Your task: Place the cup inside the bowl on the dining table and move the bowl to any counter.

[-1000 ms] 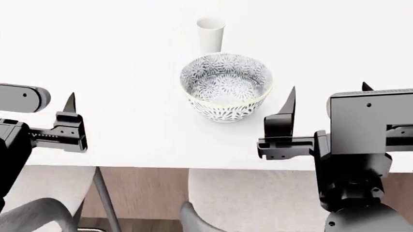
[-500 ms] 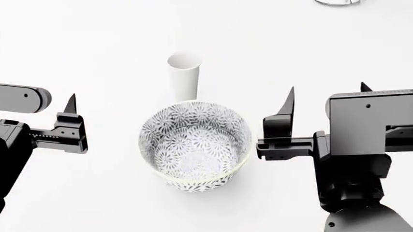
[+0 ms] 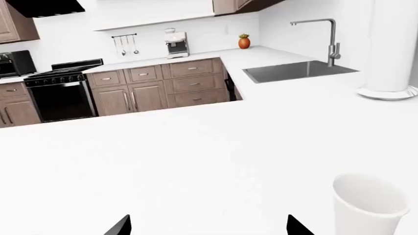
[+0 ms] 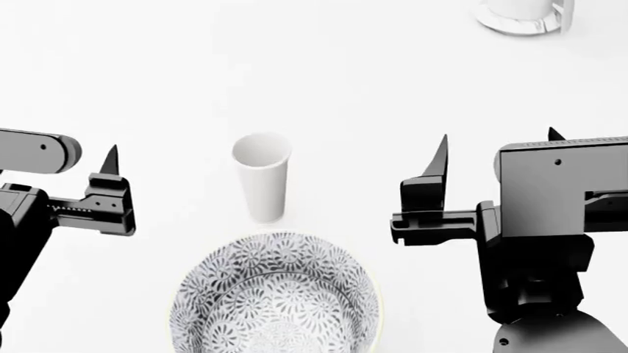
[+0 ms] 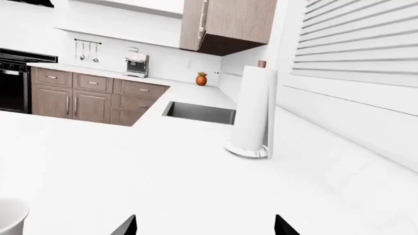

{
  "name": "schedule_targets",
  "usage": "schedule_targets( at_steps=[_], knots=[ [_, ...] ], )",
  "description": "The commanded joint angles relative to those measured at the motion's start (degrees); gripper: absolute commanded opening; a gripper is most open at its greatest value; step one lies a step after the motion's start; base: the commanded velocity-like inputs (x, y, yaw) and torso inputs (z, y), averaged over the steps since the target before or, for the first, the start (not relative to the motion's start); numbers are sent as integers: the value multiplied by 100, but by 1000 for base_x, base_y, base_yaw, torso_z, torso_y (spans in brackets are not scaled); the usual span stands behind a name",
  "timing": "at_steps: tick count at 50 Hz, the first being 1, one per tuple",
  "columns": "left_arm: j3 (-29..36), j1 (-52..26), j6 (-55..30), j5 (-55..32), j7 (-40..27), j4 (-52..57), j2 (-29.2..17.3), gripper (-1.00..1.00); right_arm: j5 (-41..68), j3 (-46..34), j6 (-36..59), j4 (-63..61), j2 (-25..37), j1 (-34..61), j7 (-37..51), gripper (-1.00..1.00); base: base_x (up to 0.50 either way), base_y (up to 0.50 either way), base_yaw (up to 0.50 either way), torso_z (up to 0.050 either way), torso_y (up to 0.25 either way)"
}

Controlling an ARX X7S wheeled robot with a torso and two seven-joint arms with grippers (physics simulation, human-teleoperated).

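Observation:
The white cup stands upright on the white dining table. Just nearer me is the leaf-patterned bowl, holding nothing and cut off by the head view's lower edge. My left gripper hovers open to the left of the cup, and my right gripper hovers open to the right. Neither touches anything. In the left wrist view the cup stands beside the open gripper, outside its fingers. In the right wrist view only the cup's rim shows, off to one side of the open gripper.
A paper towel roll on a silvery round base stands at the far right of the white surface. Beyond it are a sink with a faucet, a counter over brown cabinets and a black stove.
The head view has advanced over the table. The bowl and cup have slid down the frame toward me, and the paper towel base has come into view. Both grippers stay open.

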Motion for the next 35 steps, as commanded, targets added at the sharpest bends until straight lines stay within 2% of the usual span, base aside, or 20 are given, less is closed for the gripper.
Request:
schedule_targets(
  at_steps=[1,11,15,17,22,29,35],
  knots=[
    [34,-4,-4,-9,6,-19,-9,100,-3,-34,38,-4,16,11,23,100,172,0,0,0,0],
    [132,-41,210,-7,228,-231,93,100,-7,-30,-13,81,2,-2,5,100,23,0,0,0,0],
    [511,-422,398,69,757,-739,311,100,15,4,-9,90,-2,-20,32,100,0,0,0,0,0],
    [295,-561,474,-193,942,-894,438,100,32,31,-13,88,9,-30,31,100,0,0,0,0,0],
    [627,-1336,68,-198,1234,-1528,610,100,52,80,-62,175,23,-90,1,100,0,0,0,0,0],
    [1000,-1602,24,-137,1494,-1894,875,100,71,33,-16,186,4,-58,-1,100,0,0,0,0,0],
    [1283,-1705,365,-10,1895,-2590,1223,100,116,187,42,240,-17,-70,162,100,0,0,0,0,0]
  ],
)
